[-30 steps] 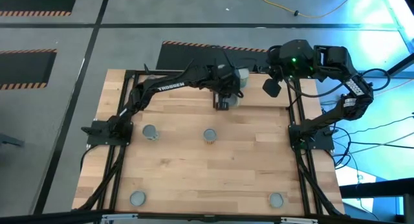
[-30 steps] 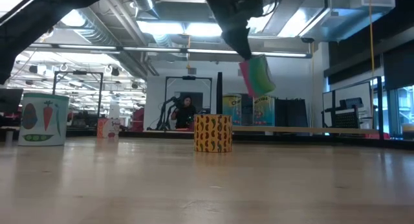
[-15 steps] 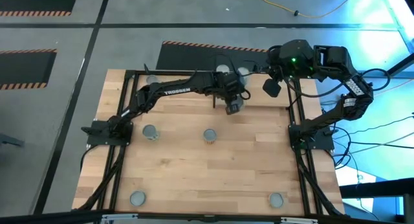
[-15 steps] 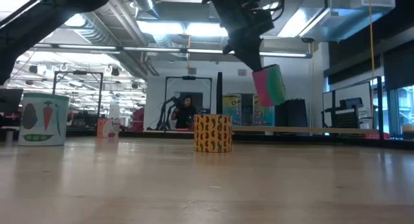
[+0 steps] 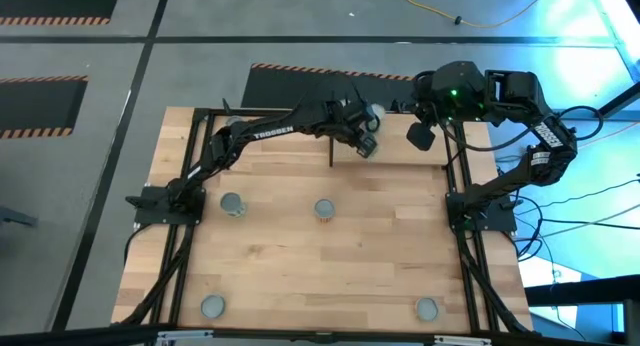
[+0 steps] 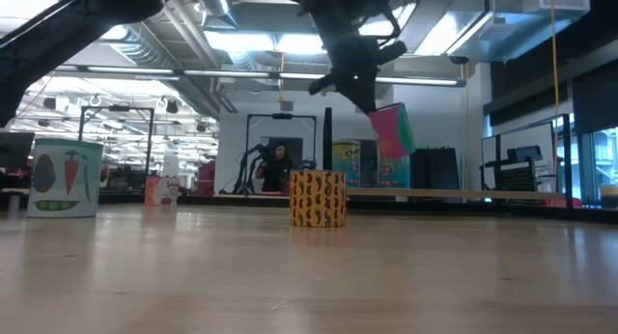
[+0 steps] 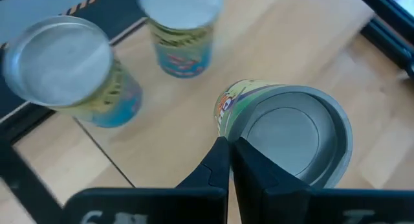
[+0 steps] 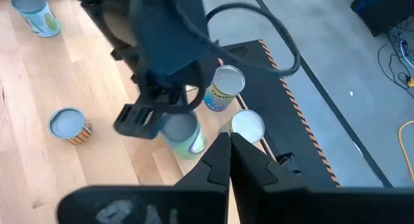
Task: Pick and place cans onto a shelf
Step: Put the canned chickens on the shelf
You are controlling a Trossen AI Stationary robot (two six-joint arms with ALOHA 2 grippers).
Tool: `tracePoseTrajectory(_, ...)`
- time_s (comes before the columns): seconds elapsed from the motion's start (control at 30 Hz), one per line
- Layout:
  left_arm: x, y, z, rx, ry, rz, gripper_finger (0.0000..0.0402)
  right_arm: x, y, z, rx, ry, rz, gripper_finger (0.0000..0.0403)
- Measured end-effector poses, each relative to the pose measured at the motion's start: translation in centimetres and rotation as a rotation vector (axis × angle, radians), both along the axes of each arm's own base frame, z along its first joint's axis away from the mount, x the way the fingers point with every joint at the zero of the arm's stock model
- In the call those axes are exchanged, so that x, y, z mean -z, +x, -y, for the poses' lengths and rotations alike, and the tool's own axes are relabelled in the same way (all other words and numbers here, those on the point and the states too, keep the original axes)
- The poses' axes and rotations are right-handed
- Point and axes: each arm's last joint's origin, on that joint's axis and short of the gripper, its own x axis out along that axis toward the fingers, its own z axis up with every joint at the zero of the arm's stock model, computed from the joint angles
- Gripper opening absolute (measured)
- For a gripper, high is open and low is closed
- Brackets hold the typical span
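the left gripper [image 5: 362, 138] hangs over the far edge of the table [image 5: 380, 266], its fingers closed on a pink-and-green can [image 6: 390, 130] held clear of the wood. in the low view that can is tilted in the air, above and to the right of the orange-and-black patterned can [image 6: 318, 198] standing mid-table. in the left wrist view the held can's silver top [image 7: 284, 135] lies right at the fingertips, with its green and yellow label showing at the side; the print there cannot be read.

just beyond the held can, two yellow-and-blue cans [image 8: 224, 88] stand upright on the light wood shelf [image 7: 291, 43] near its black edge, close together but apart. the left arm [image 5: 268, 134] carries the white word "trossen".

the right gripper [image 5: 421, 135] waits off the far right corner of the table, its fingers pinched together on nothing. a white can with a carrot and peas pictured on it [image 6: 65, 178] stands at the left in the low view.
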Motion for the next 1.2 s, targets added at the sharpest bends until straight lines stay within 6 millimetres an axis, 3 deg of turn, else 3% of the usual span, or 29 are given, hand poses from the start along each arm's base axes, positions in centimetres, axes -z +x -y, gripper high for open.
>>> tracePoseTrajectory(0.23,0.2,-0.4,-1.1,-0.019,-0.052,0.005,0.0000,0.0,0.0,0.0,-0.019,-0.014,-0.012,0.0010)
tracePoseTrajectory(0.53,2.1,-0.4,-2.0,-0.016,-0.056,-0.081,0.0000,0.0,0.0,0.0,-0.021,-0.016,-0.014,0.0010)
tracePoseTrajectory(1.2,2.3,-1.0,-2.6,0.014,-0.035,-0.151,0.0007,0.0,0.0,0.0,-0.035,-0.027,-0.023,0.0010)
